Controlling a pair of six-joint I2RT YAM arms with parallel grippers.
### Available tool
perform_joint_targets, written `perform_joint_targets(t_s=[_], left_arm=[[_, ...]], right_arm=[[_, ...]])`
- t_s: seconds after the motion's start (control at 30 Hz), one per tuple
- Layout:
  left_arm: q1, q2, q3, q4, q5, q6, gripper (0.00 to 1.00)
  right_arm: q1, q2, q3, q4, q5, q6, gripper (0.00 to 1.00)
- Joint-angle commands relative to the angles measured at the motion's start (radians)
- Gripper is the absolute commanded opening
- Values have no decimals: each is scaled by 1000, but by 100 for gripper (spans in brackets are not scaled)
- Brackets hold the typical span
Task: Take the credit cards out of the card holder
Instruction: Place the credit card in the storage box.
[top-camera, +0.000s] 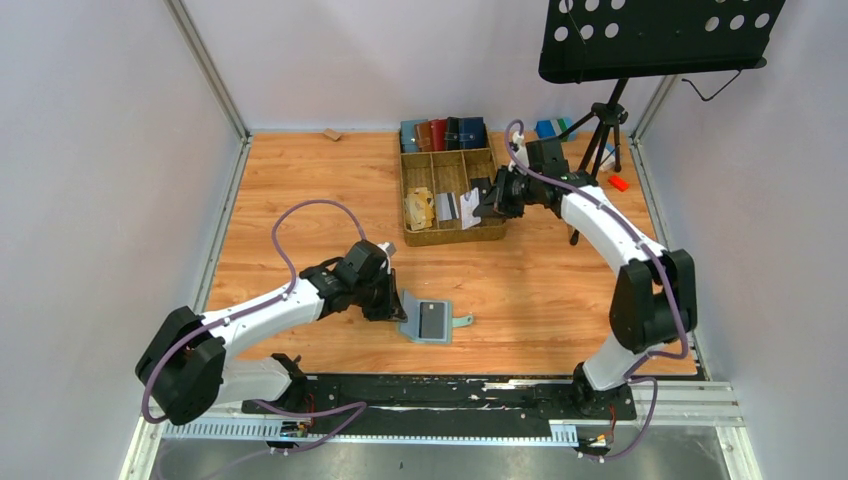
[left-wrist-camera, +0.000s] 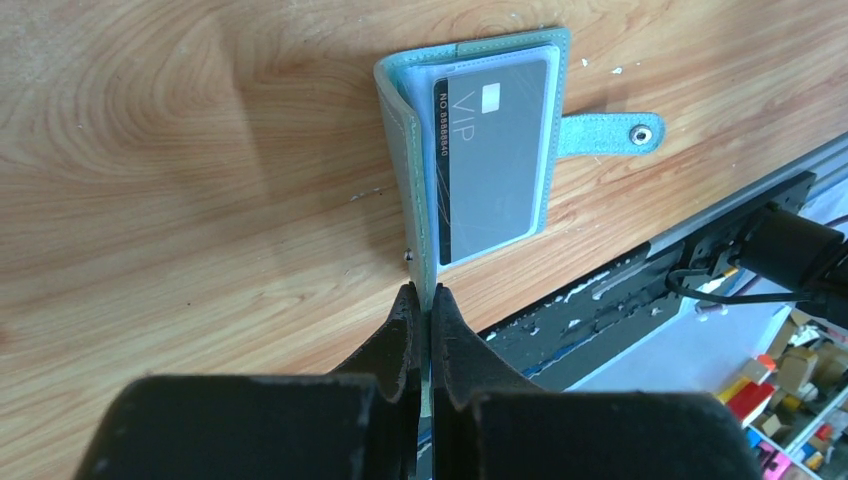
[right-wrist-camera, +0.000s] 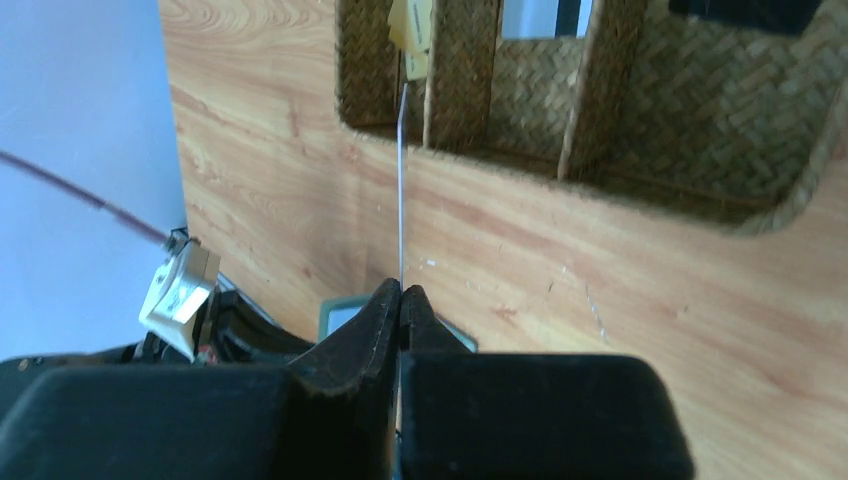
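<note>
The sage-green card holder (top-camera: 412, 318) lies open on the wooden table in front of the left arm, its snap tab (left-wrist-camera: 612, 134) pointing right. A dark grey VIP credit card (left-wrist-camera: 495, 160) sits in its clear sleeve. My left gripper (left-wrist-camera: 423, 292) is shut on the holder's raised cover flap (left-wrist-camera: 405, 170). My right gripper (right-wrist-camera: 400, 288) is shut on a thin credit card (right-wrist-camera: 401, 180) seen edge-on, held above the front edge of the wicker basket (right-wrist-camera: 620, 130). In the top view that card (top-camera: 468, 209) hangs at the basket's front compartments.
The wicker basket (top-camera: 489, 235) holds a tan paper wad (top-camera: 418, 208), grey cards (top-camera: 447, 207) and a row of blue, brown and black wallets (top-camera: 445, 133). A music stand (top-camera: 650, 35) on a tripod (top-camera: 600, 130) stands at the back right, near a red block (top-camera: 618, 183).
</note>
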Motion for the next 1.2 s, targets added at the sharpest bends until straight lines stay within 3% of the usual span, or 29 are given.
perform_joint_targets(t_s=[0.0, 0.37, 0.67, 1.17], left_arm=[[2, 2, 39, -16, 9, 60, 0], [18, 57, 65, -10, 47, 100, 0], [32, 135, 117, -27, 83, 149, 0], [51, 172, 150, -66, 90, 185, 0]], right_arm=[[27, 107, 136, 36, 55, -38, 0], [38, 410, 430, -29, 127, -96, 0], [46, 574, 576, -47, 127, -85, 0], [79, 663, 601, -59, 140, -87, 1]])
